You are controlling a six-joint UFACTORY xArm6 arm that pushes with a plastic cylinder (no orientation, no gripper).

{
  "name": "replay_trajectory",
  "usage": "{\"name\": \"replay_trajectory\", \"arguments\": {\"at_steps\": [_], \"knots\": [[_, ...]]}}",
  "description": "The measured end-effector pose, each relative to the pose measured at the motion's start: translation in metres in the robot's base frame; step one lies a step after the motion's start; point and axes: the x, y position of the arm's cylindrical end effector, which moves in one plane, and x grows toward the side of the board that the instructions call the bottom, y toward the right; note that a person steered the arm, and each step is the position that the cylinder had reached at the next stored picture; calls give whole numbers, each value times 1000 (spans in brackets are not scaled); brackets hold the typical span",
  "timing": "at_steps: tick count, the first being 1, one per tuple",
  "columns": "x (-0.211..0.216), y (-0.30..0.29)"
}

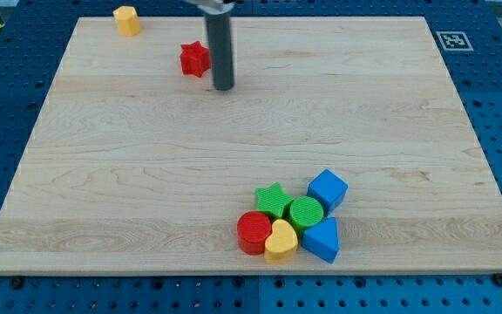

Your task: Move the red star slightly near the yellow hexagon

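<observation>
The red star (195,58) lies near the view's top, left of centre, on the wooden board (146,174). The yellow hexagon (126,19) sits at the board's top left corner, up and to the left of the star. My tip (224,86) is the lower end of the dark rod, just to the right of the red star and slightly below it, a small gap apart from it.
A cluster sits at the view's bottom, slightly right of centre: green star (274,200), green cylinder (305,212), blue cube (328,189), blue triangle (323,240), red cylinder (254,232), yellow heart (281,242). A marker tag (452,40) is at the board's top right corner.
</observation>
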Motion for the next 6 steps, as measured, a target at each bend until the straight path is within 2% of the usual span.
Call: {"name": "replay_trajectory", "arguments": {"at_steps": [1, 2, 3, 4, 6], "knots": [[-31, 17], [-42, -15], [-42, -91], [-42, -128], [-1, -132]]}}
